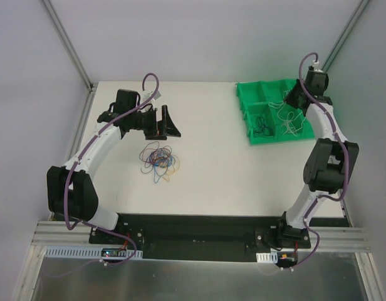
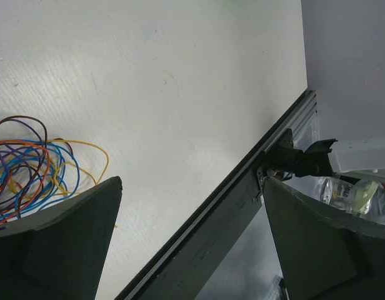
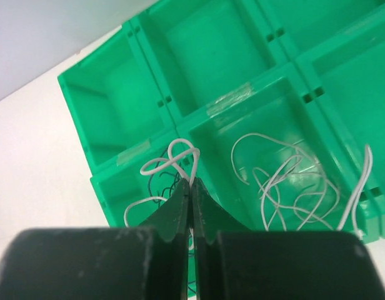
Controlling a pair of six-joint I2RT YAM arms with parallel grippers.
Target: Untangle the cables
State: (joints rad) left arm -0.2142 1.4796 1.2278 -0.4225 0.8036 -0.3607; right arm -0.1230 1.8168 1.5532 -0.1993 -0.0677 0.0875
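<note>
Top view shows cable tangle (image 1: 156,158) on table, near left, just beside left gripper (image 1: 168,123); right gripper (image 1: 292,99) over green tray (image 1: 244,116), far right. Left wrist shows jaws spread wide, empty. Right wrist shows jaws pinched on white cable (image 3: 175,155); risks snagging loose white strands (image 3: 292,181) nearby.

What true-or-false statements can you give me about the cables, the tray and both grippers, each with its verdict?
1. The left gripper is open. True.
2. The coloured cables lie in the green tray. False: they lie tangled on the table, apart from the tray.
3. The right gripper has its fingers shut on a white cable. True.
4. Every compartment of the tray is empty. False: one holds loose white cables.
</note>
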